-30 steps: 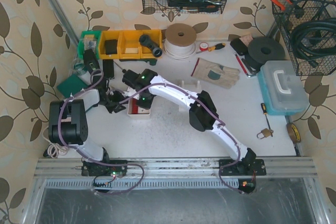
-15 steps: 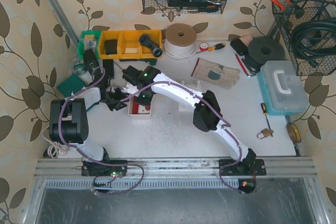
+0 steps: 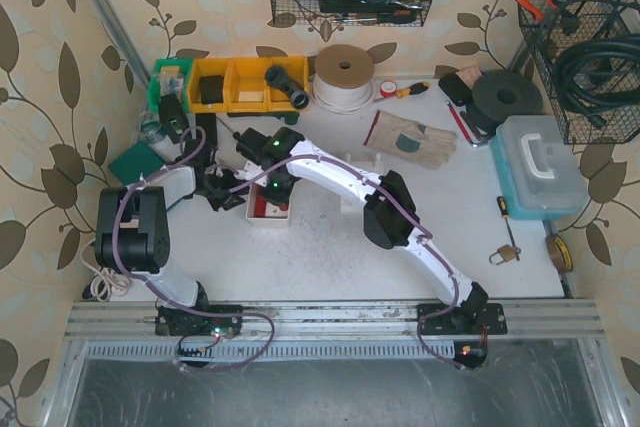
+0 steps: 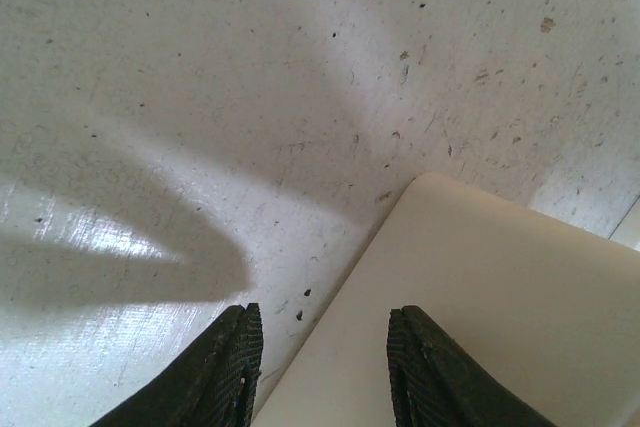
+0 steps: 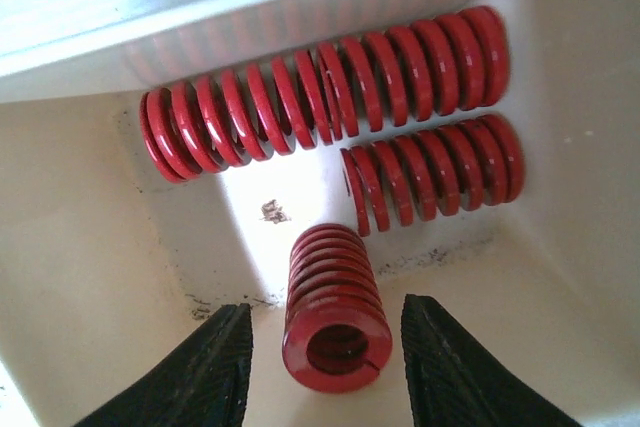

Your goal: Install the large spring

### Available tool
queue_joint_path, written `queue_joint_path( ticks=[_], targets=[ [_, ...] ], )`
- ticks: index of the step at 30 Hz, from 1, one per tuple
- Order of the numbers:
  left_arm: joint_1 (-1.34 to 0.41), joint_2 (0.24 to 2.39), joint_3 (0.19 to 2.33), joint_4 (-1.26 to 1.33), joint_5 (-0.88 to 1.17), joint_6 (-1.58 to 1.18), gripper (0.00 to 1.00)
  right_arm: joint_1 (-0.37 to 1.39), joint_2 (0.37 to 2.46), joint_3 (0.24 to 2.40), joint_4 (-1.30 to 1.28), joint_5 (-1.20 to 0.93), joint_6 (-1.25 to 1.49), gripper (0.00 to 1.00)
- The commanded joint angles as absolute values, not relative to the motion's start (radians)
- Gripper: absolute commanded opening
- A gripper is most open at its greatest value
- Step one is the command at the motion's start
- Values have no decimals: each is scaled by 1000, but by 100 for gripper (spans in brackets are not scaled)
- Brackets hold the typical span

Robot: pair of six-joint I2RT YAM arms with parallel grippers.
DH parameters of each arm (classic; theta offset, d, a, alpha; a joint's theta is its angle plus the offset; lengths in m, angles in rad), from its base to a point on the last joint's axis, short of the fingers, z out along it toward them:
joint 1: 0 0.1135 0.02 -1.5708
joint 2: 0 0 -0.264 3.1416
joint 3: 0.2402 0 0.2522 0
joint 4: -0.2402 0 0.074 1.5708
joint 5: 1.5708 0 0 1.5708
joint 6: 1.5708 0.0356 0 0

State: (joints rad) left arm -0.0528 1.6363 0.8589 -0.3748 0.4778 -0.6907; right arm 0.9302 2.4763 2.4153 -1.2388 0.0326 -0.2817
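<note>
Red and 2 of 4, two springs lie end to end at 12 o'clock in the cream tray [image 5: 90, 277], and the spread right hand [image 5: 325, 327] straddles another spring [image 5: 335, 347] at 6 o'clock, so closing here may grab that one.

White arms [image 3: 330, 175] carry black joints [image 3: 385, 212], purple cables [image 3: 113, 232], ribbed black gripper fingers [image 5: 212, 372].
</note>
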Motion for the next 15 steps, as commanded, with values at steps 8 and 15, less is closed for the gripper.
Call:
queue_joint_path(
  ticks=[8, 15],
  targets=[
    [-72, 1644, 881, -373, 494, -710, 41, 927, 2504, 2350, -1262, 37, -272, 46],
    [-72, 1639, 884, -378, 492, -712, 41, 927, 2491, 2338, -1265, 38, -258, 43]
  ],
)
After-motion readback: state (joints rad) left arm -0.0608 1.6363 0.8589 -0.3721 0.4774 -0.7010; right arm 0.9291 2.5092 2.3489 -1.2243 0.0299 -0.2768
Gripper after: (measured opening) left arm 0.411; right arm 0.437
